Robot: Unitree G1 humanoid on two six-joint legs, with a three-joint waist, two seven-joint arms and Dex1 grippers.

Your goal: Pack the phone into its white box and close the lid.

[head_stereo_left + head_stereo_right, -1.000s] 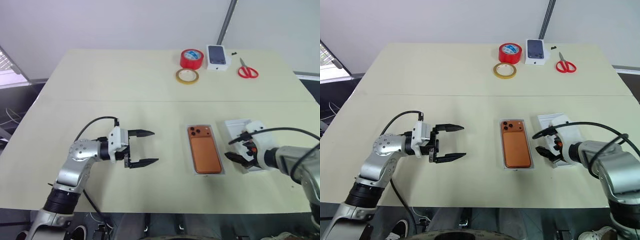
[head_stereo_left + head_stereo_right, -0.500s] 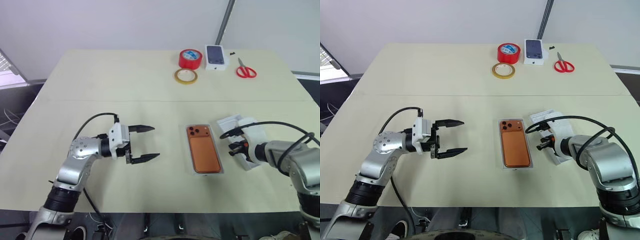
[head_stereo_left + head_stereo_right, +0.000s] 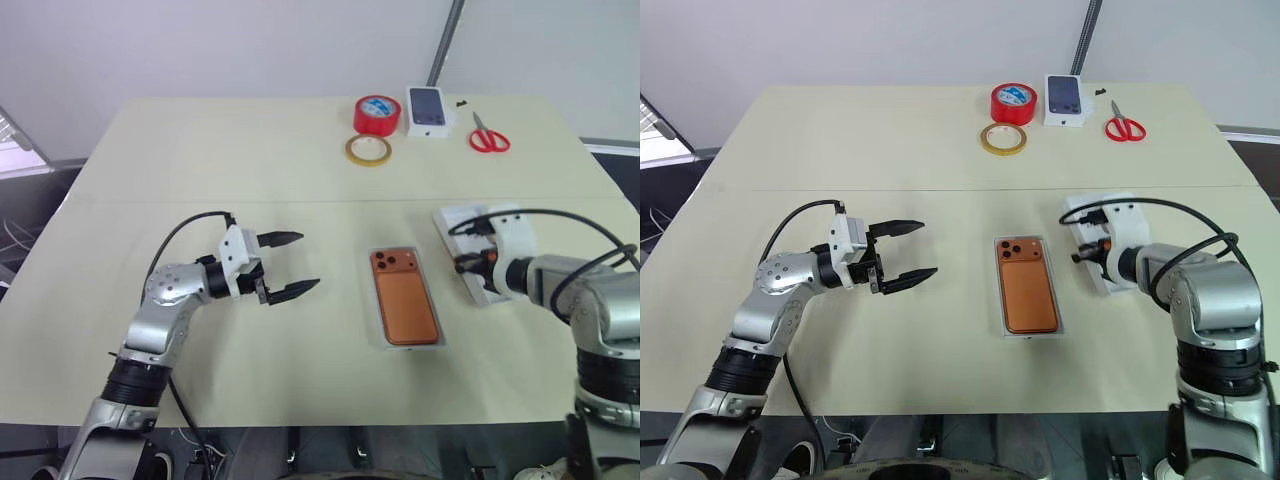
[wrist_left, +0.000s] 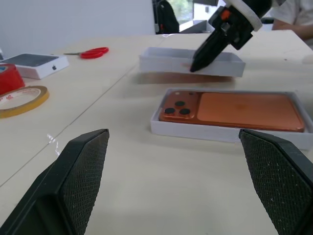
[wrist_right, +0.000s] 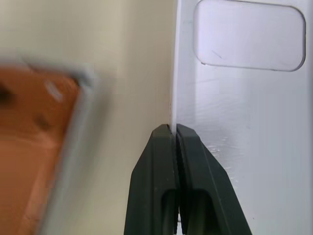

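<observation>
While the left fingers (image 3: 291, 264) gape, the right fingers (image 5: 173, 131) pinch the lid's (image 3: 470, 250) rim.

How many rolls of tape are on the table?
2: a red roll of tape at the table's far side beside a small printed box, and a flat yellow roll of tape just in front of it.

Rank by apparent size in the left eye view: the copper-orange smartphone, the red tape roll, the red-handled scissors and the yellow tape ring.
1. Copper-orange smartphone, clearly largest.
2. Red tape roll, red-handled scissors and yellow tape ring: too alike to rank.
All three lie farther from the camera than the phone, so they look smaller than they are.
</observation>
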